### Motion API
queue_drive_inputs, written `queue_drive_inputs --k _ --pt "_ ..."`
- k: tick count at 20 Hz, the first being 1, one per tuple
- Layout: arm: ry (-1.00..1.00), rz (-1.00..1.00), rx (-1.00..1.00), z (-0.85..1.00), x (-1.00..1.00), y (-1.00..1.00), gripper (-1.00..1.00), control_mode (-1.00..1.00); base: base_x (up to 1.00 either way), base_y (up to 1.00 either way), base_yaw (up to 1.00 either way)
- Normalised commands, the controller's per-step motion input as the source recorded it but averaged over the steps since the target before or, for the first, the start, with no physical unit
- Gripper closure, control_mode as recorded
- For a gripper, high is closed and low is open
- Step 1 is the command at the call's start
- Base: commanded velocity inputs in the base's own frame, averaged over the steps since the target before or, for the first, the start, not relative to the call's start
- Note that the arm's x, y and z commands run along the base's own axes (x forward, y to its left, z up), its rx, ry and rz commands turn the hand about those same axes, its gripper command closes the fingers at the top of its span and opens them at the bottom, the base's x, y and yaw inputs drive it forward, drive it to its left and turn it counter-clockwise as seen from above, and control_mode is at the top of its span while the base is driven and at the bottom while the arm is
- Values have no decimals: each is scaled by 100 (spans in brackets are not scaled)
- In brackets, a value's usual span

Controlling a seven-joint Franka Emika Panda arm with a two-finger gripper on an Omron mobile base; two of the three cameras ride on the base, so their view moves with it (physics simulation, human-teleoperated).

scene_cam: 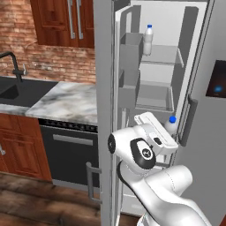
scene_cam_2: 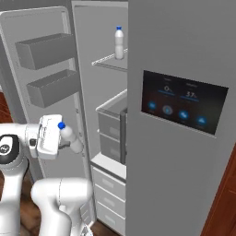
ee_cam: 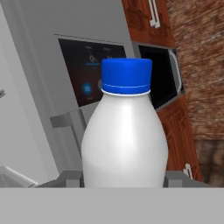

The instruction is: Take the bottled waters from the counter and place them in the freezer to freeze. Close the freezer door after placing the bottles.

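Two bottles are in the task, and we judge that about half of the work is done. One bottle (scene_cam: pixel 148 39) already stands upright on a shelf in the upper middle of the left base view, inside the open freezer (scene_cam: pixel 170 31); in the right base view we see it near the top, a little left of the centre. The second bottle (ee_cam: pixel 125 135) is grasped by our gripper (ee_cam: pixel 124 180), whose jaws are clenched on its lower body, one grey finger at each side at the bottom of the hand view. In the right base view this bottle lies tilted at the middle left, with its blue cap toward the white hand, just in front of the freezer opening and below the shelf level. The freezer door (scene_cam_2: pixel 32 73) is swung wide open at the upper left of that view, with its two grey bins visible. The counter (scene_cam: pixel 66 103), at the middle left of the left base view, carries no bottle in the part we can see. What is left, in our judgement: to put the held bottle inside the freezer, let it go, and then close the door.
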Motion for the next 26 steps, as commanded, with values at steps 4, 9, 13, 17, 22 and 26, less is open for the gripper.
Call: queue_drive_inputs --k 4,9,13,17,22,26 --pt "0 0 0 0 0 0 100 100 3 0 0" --pt "0 0 0 0 0 0 100 100 2 -6 -1" --pt "0 0 0 0 0 0 100 100 0 -25 0" --pt "0 0 0 0 0 0 100 100 0 -9 0" --pt "-7 0 0 41 -10 -1 100 -100 0 -1 0" --pt "-6 2 0 66 -11 0 100 -100 0 0 0"
